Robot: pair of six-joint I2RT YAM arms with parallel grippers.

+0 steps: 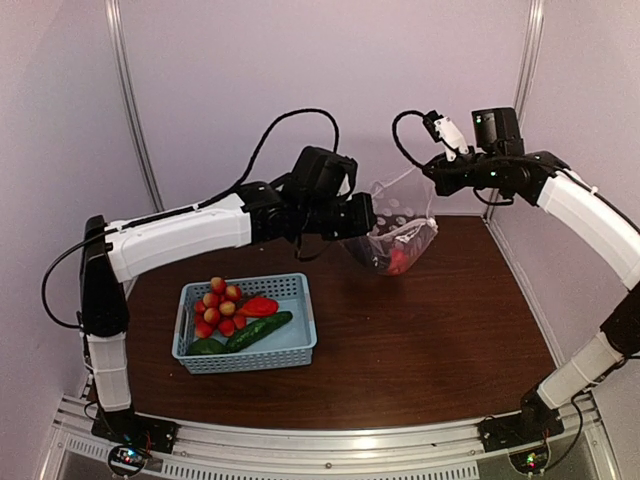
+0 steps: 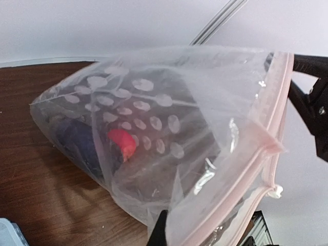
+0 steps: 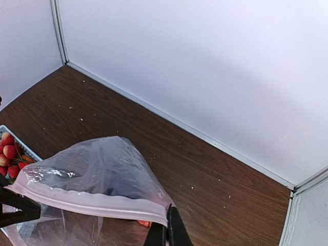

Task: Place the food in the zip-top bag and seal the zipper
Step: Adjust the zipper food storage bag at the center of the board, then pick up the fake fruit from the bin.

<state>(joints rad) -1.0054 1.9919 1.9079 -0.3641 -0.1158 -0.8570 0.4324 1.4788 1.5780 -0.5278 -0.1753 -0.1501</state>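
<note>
Bag (image 2: 154, 97), clear crinkly plastic, white dots, pale zipper (image 2: 270, 115)

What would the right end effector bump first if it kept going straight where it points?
The right end effector pinches the zip-top bag at its zipper, so that comes first; past it, probably the brown table, though depth is unclear.

The zip-top bag (image 2: 169, 128) is showing as thin, clear, crinkled plastic, catching glossy highlights, with matt white dots printed on it. Its zipper (image 2: 274, 102) is looking like a smoother, pale plastic strip. The table (image 3: 184, 148) is presenting dark wood grain with a soft sheen. The basket (image 1: 250, 360) is reading as light-blue perforated plastic, while the cherry tomatoes (image 1: 220, 305) and cucumber (image 1: 260, 330) are shining like smooth plastic.
</note>
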